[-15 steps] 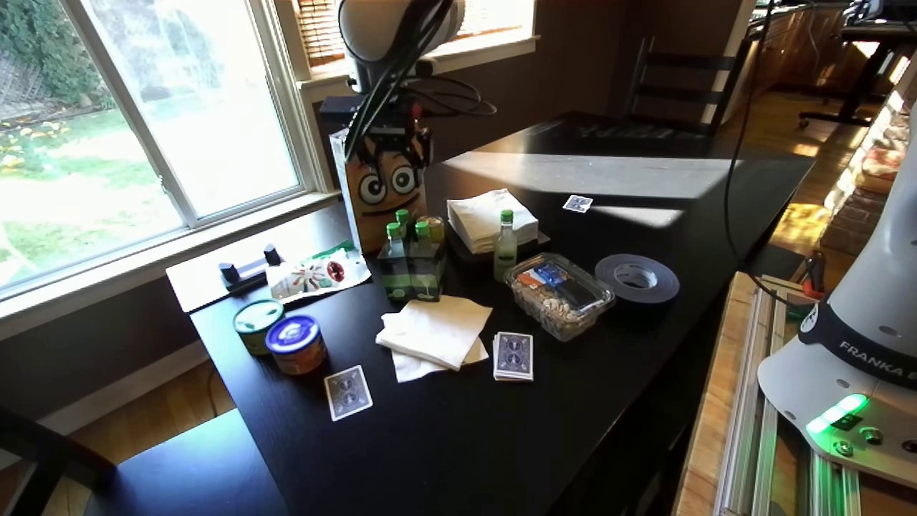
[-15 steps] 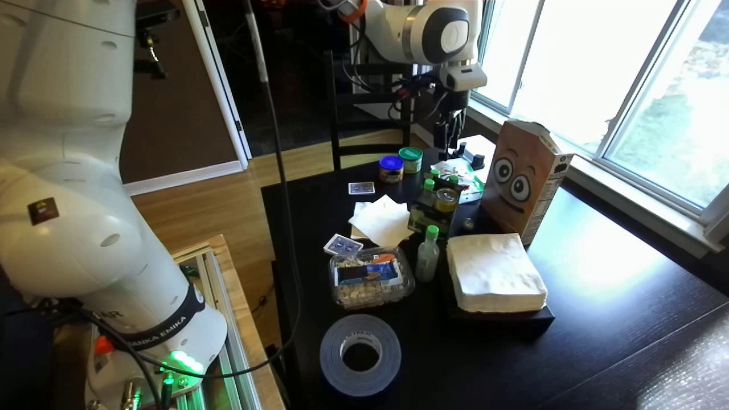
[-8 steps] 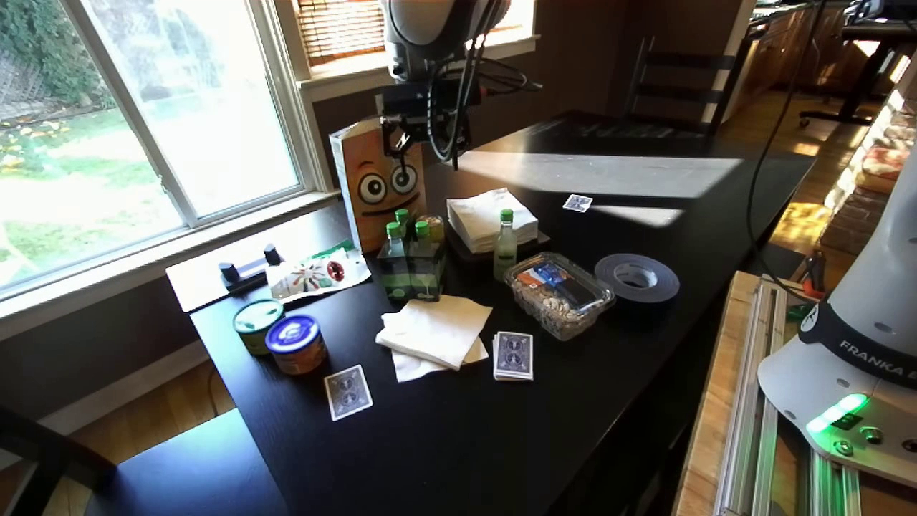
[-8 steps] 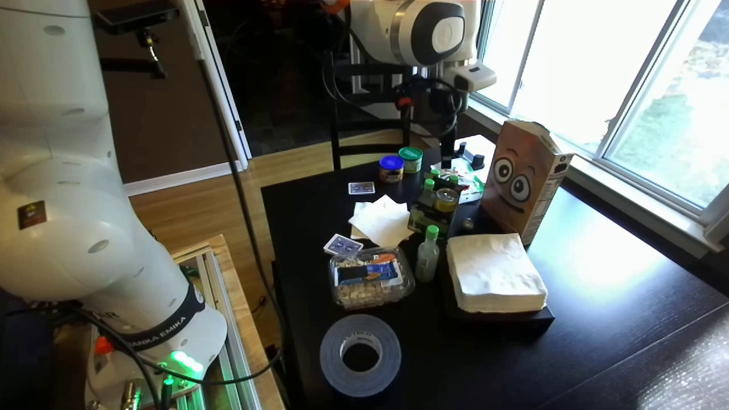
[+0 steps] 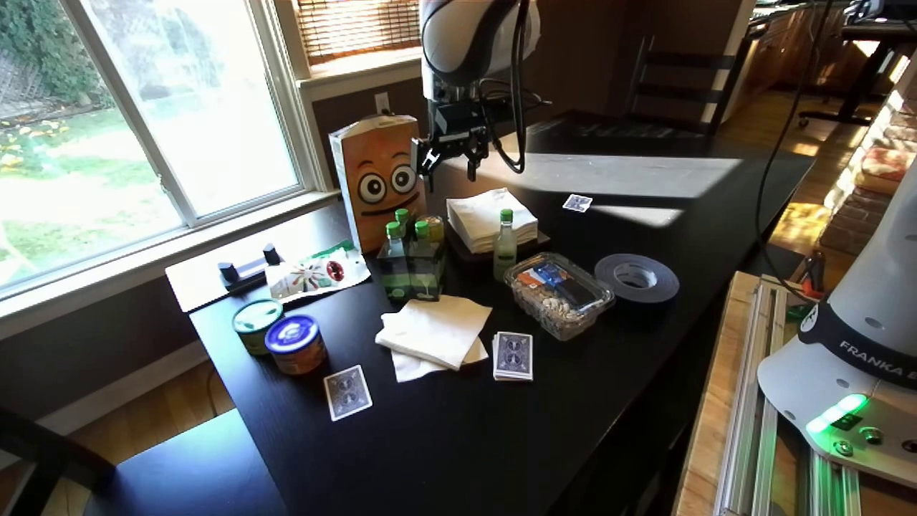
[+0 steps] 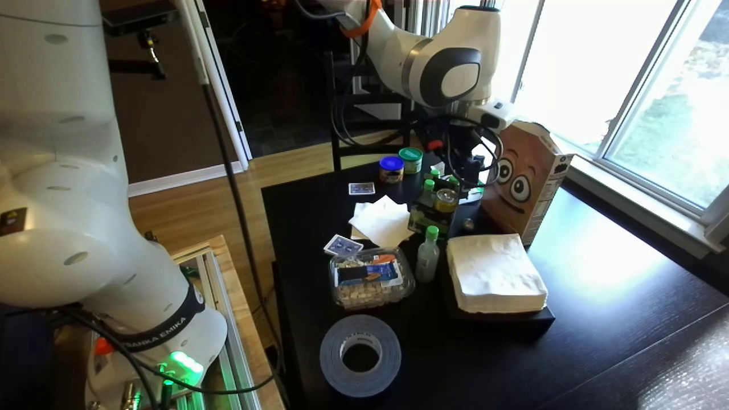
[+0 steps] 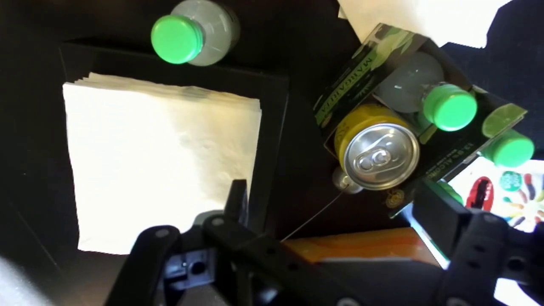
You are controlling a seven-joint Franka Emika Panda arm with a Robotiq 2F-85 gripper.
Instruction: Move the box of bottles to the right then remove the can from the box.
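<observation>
Gripper (image 5: 448, 172) near cardboard box (image 5: 382, 183), napkins (image 5: 494, 221)

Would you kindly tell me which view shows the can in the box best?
The wrist view: it looks down on the can, showing its whole lid and some yellow side up close. Both exterior views show only its upper part, small, in the box; in an exterior view, a bottle partly hides it.

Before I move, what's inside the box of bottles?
Three green-capped bottles and a yellow can with a silver top. The box hides their lower parts; its floor is covered, so anything there can't be seen.
</observation>
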